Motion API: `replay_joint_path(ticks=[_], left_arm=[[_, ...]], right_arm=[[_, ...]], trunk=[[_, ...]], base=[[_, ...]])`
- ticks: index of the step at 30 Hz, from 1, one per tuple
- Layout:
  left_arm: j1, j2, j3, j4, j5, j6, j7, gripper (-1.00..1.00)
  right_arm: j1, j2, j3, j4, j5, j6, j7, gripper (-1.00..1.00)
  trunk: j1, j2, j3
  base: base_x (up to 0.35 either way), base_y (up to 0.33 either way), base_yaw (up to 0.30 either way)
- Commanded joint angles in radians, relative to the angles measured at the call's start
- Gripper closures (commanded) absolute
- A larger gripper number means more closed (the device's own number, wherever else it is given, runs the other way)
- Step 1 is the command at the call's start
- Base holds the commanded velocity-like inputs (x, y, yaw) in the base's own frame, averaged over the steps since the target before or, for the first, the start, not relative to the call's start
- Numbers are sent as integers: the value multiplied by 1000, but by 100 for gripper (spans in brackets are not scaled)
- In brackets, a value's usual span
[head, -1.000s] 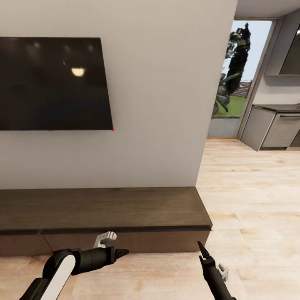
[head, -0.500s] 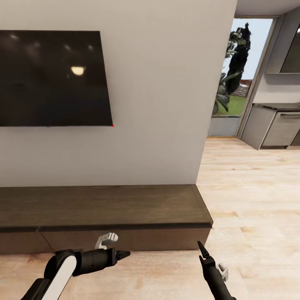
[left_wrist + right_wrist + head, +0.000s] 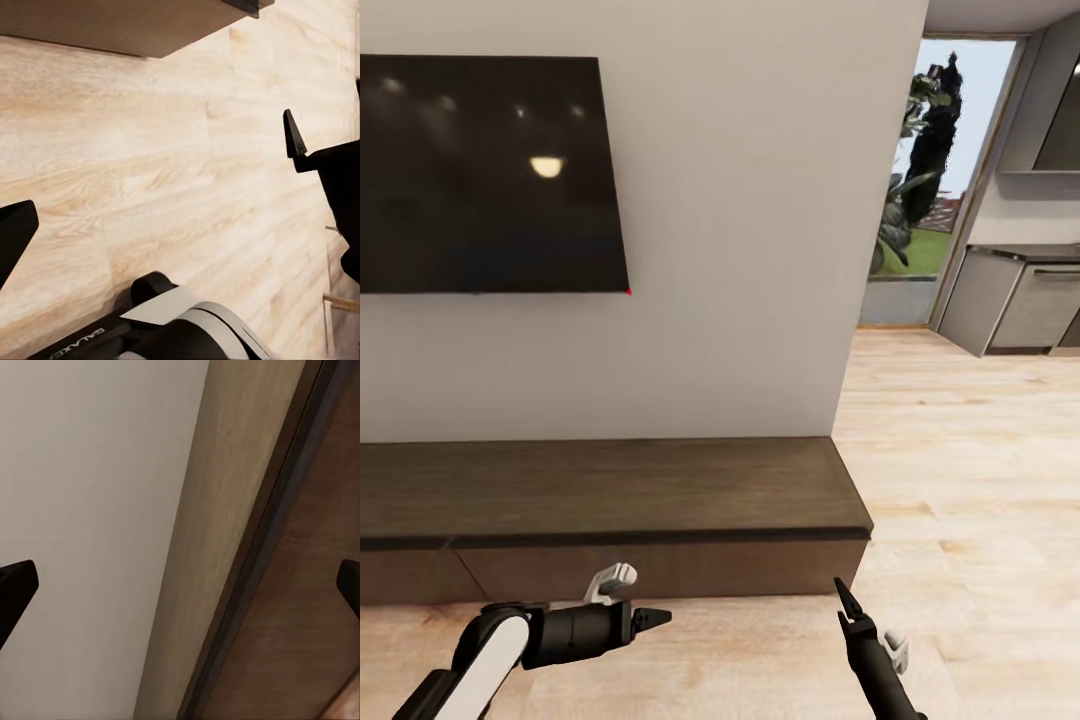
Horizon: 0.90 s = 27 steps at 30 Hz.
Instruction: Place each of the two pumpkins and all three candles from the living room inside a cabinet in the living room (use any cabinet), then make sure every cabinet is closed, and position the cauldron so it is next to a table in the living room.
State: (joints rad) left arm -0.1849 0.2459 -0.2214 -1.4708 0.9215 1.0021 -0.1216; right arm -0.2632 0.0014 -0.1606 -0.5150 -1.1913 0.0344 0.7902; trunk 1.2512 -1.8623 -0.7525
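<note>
Your long low dark-brown wooden cabinet [image 3: 610,485] sits shut below the black wall screen [image 3: 490,175]; your left gripper [image 3: 650,618] empty, fingers spread; your right gripper [image 3: 847,602] likewise spread, empty.

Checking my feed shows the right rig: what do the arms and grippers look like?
The left arm has a white shell over black joints and a matte black forearm; lettering on it reads GALAXEA in the left wrist view. The left gripper and right gripper are black with pointed fingers. A small white bracket sits beside each wrist.
</note>
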Motion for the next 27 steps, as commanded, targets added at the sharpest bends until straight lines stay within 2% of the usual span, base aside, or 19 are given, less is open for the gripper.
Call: replay_joint_path(ticks=[1,8,14,27], left_arm=[[-1,4,-3,0,0,1,-10,-100],[-1,10,-15,-2,16,1,-10,-100],[-1,9,-28,-1,17,1,-10,-100],[-1,10,-30,0,17,1,-10,-100]], right_arm=[[-1,0,0,1,-7,3,5,-100],[-1,0,0,1,-8,1,13,-100],[-1,0,0,1,-11,8,62,-100],[-1,-1,-1,1,-10,12,61,-100]], trunk=[[4,-8,-4],[31,-57,-26],[54,-99,-45],[103,-190,-86]], base=[[0,0,0],[0,0,0],[0,0,0],[0,0,0]])
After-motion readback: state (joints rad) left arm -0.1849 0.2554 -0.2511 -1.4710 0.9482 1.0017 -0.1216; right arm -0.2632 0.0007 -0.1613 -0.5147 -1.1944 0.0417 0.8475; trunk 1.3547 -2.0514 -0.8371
